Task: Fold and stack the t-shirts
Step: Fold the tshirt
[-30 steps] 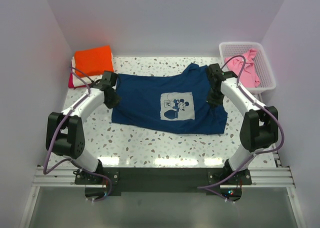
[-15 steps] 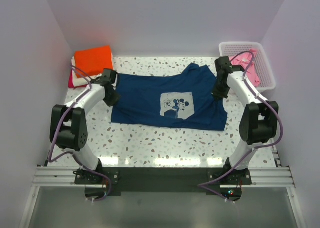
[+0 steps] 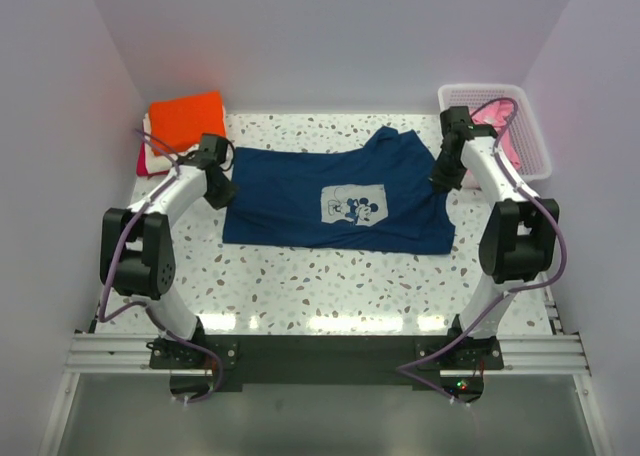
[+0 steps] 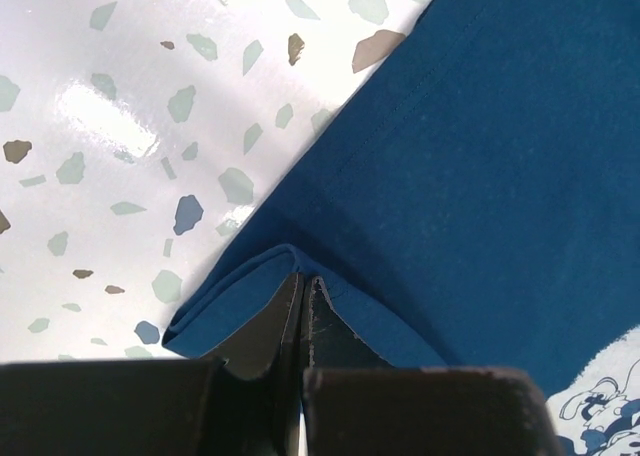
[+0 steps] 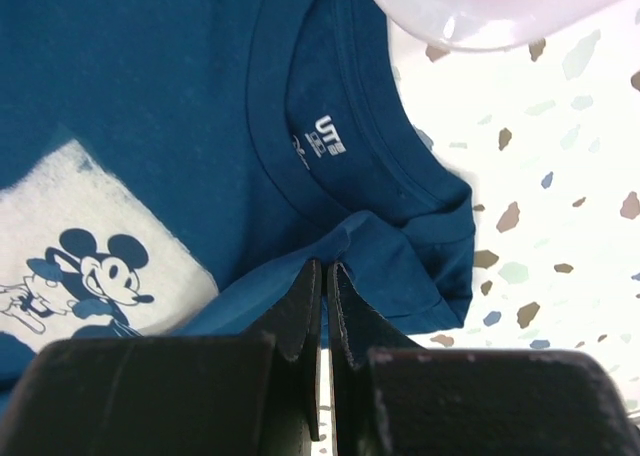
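A navy t-shirt (image 3: 290, 201) with a white cartoon graphic (image 3: 352, 206) lies spread across the table's middle, collar toward the right. My left gripper (image 3: 222, 192) is shut on a raised fold of its left edge; the wrist view shows cloth (image 4: 480, 156) tented over the closed tips (image 4: 303, 281). At the shirt's right end, my right gripper (image 3: 441, 180) is shut on a pinched fold beside the collar (image 5: 330, 136), tips (image 5: 326, 268) together. A folded orange tee (image 3: 187, 119) tops cream and magenta ones (image 3: 150, 161) at back left. A pink tee (image 3: 506, 144) lies in the basket.
A white lattice basket (image 3: 531, 126) stands at the back right corner; its rim (image 5: 480, 21) shows just beyond the collar in the right wrist view. Pale walls close in the left, back and right sides. Speckled tabletop (image 3: 320, 286) lies in front of the shirt.
Both grippers have moved toward the back wall, each still pinching the navy shirt. The shirt's near edge has drawn back with them, so it looks shorter front to back.
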Available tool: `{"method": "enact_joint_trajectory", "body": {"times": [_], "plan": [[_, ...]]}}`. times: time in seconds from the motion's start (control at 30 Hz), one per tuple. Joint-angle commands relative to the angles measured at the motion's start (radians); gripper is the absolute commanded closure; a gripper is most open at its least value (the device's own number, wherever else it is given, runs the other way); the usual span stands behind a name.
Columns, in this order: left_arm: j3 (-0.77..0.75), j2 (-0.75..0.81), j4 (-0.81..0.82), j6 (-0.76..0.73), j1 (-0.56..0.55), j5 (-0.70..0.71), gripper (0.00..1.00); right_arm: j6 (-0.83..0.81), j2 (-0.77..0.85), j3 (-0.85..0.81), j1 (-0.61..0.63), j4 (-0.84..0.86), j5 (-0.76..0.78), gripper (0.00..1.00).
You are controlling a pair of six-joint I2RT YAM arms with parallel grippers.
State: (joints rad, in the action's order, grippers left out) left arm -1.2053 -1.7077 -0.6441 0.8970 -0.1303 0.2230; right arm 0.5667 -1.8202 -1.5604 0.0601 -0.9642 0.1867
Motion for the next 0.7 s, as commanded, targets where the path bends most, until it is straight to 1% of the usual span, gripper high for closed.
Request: {"method": "enact_joint_trajectory", "body": {"times": [0.0, 0.37, 0.67], "plan": [[-0.043, -0.009, 0.035, -0.007, 0.02, 0.001, 1.0, -0.011, -0.03, -0.07, -0.005, 0.01, -0.01, 1.0], [-0.082, -0.055, 0.037, -0.007, 0.043, -0.013, 1.0, -0.014, -0.117, -0.196, -0.008, -0.022, 0.007, 1.0], [-0.125, -0.113, 0.05, -0.026, 0.06, -0.036, 1.0, -0.016, -0.157, -0.233, -0.016, -0.018, 0.008, 1.0]]}}
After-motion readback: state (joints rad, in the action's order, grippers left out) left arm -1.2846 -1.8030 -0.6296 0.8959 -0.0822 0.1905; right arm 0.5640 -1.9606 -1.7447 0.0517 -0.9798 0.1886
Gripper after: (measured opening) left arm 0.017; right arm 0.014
